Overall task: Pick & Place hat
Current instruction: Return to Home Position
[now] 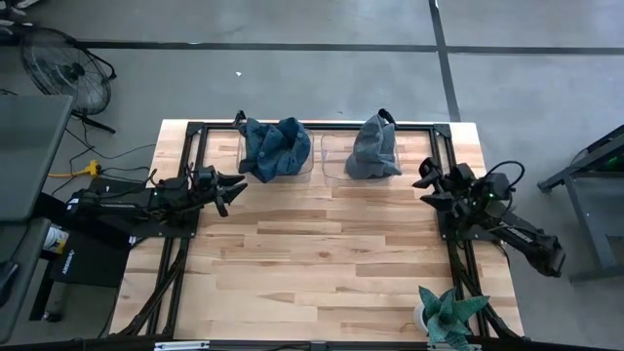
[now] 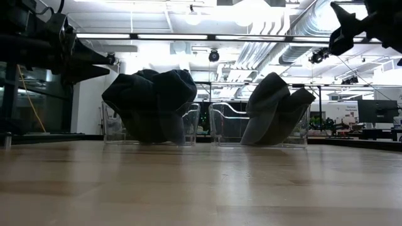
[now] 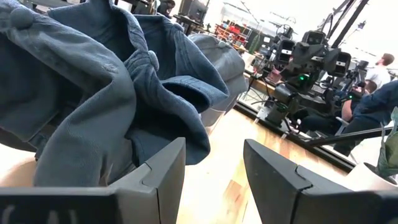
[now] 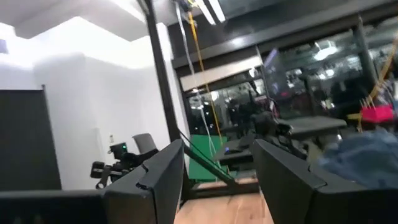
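Two clear plastic bins stand side by side at the table's far edge. The left bin (image 1: 243,156) holds a heap of dark blue denim hats (image 1: 275,146), which spills over its rim (image 2: 151,103) (image 3: 112,81). The right bin (image 1: 331,164) holds a grey-blue hat (image 1: 374,146) (image 2: 273,107) that leans on the bin's right wall. My left gripper (image 1: 234,187) (image 3: 214,171) hovers open just near and left of the left bin. My right gripper (image 1: 426,182) (image 4: 217,180) hovers open to the right of the right bin, above the table.
A teal spiky object (image 1: 448,314) on a white base stands at the table's near right corner. Bare wood (image 1: 322,253) spreads between the arms and the near edge. A floor fan (image 1: 63,63) and a grey cart are off the table's left side. A person sits beyond the table (image 3: 373,93).
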You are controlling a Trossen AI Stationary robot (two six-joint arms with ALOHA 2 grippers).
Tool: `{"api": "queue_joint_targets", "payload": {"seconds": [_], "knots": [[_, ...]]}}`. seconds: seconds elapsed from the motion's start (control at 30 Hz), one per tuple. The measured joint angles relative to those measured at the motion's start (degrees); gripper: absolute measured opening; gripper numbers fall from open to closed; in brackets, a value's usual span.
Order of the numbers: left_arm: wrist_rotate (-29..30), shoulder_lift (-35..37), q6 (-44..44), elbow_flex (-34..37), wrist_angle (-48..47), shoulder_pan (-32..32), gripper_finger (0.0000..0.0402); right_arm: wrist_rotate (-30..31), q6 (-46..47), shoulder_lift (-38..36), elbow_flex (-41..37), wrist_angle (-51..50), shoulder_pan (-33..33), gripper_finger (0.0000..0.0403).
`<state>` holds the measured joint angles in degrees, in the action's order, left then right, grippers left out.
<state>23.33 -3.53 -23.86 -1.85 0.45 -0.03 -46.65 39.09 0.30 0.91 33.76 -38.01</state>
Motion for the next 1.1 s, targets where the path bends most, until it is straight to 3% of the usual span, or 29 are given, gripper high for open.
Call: {"api": "queue_joint_targets", "payload": {"seconds": [0.47,0.6,1.1], "knots": [[0.00,0.00,0.00,0.00,0.00,0.00,0.0161,24.46,-20.09,-0.02,0.09,-18.50,23.00,0.0188],[0.02,0.00,0.00,0.00,0.00,0.00,0.0161,29.86,-21.83,-0.02,0.04,-23.72,25.84,0.0188],[0.02,0.02,0.00,0.00,0.00,0.00,0.0161,37.36,-23.03,0.06,0.20,-32.24,27.56,0.0188]]}}
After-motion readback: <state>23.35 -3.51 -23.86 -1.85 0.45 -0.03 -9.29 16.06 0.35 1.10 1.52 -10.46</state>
